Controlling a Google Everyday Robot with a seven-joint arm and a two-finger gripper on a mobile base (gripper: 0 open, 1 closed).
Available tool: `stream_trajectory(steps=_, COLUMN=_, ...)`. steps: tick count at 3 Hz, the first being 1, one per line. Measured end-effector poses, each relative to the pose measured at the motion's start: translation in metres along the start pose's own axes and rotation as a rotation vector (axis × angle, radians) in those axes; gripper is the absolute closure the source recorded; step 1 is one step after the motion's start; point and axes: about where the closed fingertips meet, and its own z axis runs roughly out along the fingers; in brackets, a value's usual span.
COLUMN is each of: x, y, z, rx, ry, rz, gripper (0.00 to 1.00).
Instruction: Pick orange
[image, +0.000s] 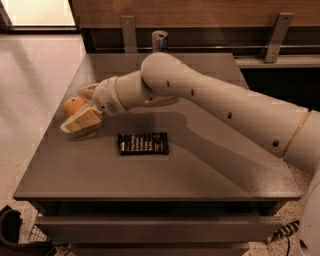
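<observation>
- Orange (73, 105) first: where is it?
- It sits on the counter (100, 175), close to the left edge and about halfway between the far left corner and the near left corner.
- And the hand (74, 110)?
- The hand is right at the orange. The arm reaches across the counter from the right side. The fingers (82, 120) are spread apart, one on the near side of the orange and one on the far side, so the orange is between them.
- Is it squeezing yet?
- I think not. It looks like a loose hug, and the orange rests on the counter. I cannot tell if a finger touches the peel.
- So which step is this?
- The reaching looks done. I think it is the grab step.
- What does the next move need?
- The fingers need to close gently until both press on the orange. It is round, so it could roll out toward the left edge if only one finger pushes it. Then the hand needs to lift straight up.
- Anything in the way?
- A flat dark packet (143, 143) lies near the middle of the counter, apart from the hand. A can (159, 40) stands past the far edge. Neither is close to the orange.
</observation>
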Motion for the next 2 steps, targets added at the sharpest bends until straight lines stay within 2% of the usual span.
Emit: stream_trajectory(steps=2, x=-0.0051, y=0.0084, z=0.0112, rx=-0.026, ry=-0.013, rz=-0.012, gripper=0.73)
